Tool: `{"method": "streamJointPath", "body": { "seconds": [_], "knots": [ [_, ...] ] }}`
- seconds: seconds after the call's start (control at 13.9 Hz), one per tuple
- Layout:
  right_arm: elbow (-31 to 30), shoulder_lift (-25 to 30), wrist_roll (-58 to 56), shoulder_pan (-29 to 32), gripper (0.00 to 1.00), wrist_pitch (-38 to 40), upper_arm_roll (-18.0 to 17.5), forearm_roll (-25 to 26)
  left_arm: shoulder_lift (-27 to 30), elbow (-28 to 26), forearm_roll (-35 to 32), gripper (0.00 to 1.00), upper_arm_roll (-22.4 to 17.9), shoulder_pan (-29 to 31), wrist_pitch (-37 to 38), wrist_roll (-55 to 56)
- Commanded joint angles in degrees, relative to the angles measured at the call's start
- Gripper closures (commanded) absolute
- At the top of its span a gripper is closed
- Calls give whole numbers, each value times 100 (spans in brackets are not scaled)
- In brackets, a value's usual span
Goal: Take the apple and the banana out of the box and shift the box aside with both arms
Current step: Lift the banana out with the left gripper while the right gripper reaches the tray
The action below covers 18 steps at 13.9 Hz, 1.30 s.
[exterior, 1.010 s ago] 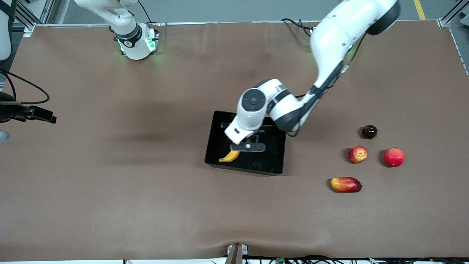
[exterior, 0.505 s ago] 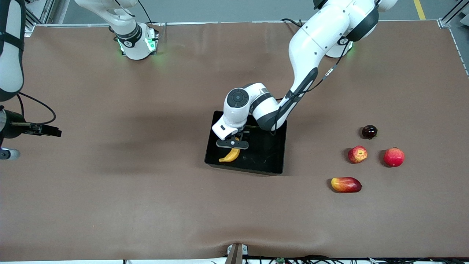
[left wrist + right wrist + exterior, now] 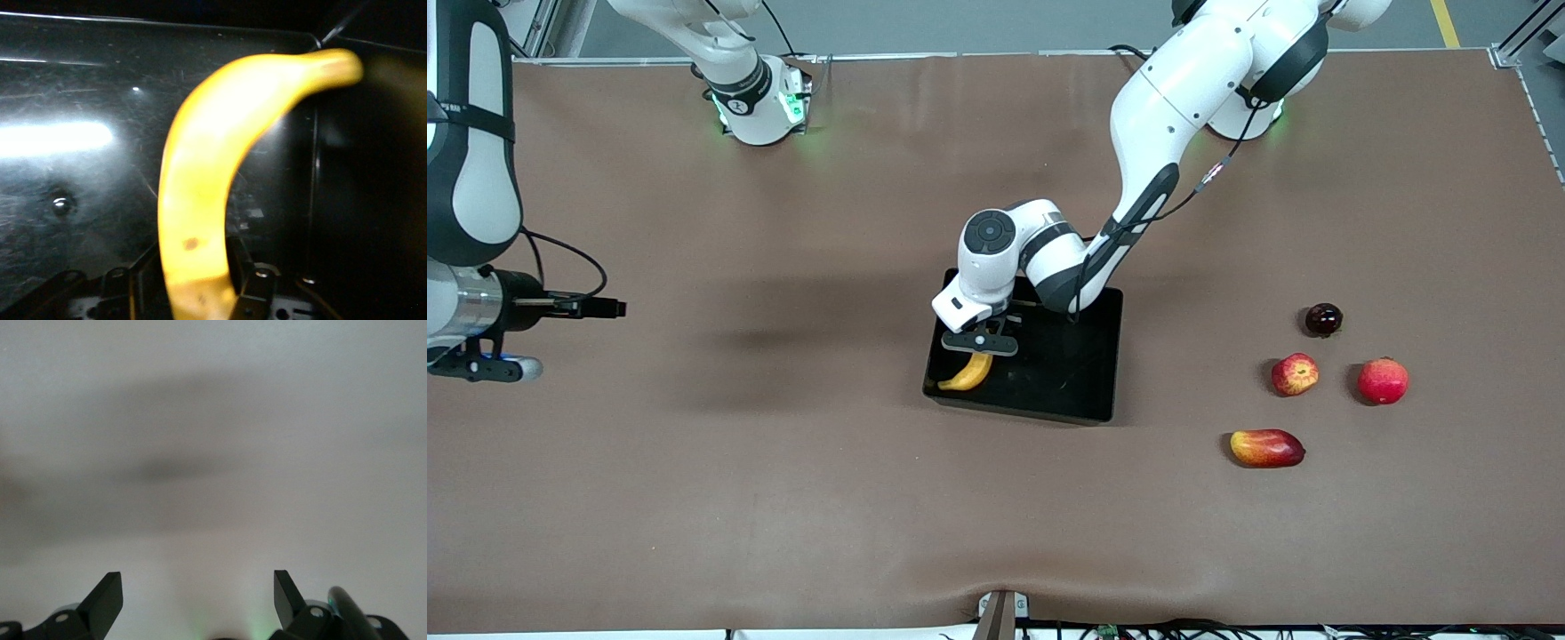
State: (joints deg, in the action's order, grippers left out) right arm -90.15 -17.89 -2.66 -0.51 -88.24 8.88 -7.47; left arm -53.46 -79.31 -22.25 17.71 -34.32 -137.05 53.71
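My left gripper is closing on the yellow banana low in the corner of the black bin that lies toward the right arm's end and near the front camera. In the left wrist view the banana fills the middle, between the gripper's fingers on the glossy bin floor. The streaked apple lies on the table toward the left arm's end. My right gripper is open and empty over bare table; its arm is at the right arm's end.
Beside the apple lie a plain pinkish-red round fruit, a small dark fruit farther from the front camera, and an oval red-yellow mango nearer to it. A brown mat covers the table.
My left gripper has come down to the banana in the bin and begun to close on it. My right arm has swung farther in over the table.
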Motion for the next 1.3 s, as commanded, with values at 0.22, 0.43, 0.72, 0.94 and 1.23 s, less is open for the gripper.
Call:
{"method": "streamJointPath", "body": {
  "seconds": [0.22,0.43,0.72,0.94,1.23],
  "knots": [
    [-187,189,1056,-308,0,149,-35,-685,801,47,-175,100,-75,57,872,-36],
    [-187,189,1222,-581,0,45,-35,-930,1319,38,-79,100,-22,347,1355,-141],
    [-572,154,1952,-1344,0,-884,-35,-976,2040,-15,553,100,-4,1250,1988,-833],
    [-741,41,2864,-2213,0,-1580,-35,-984,2244,-23,765,100,-4,2208,2507,-2045],
    [-723,-451,3676,-3103,0,-2380,-26,-976,2200,-15,871,100,-13,3447,2614,-3371]
  ]
}}
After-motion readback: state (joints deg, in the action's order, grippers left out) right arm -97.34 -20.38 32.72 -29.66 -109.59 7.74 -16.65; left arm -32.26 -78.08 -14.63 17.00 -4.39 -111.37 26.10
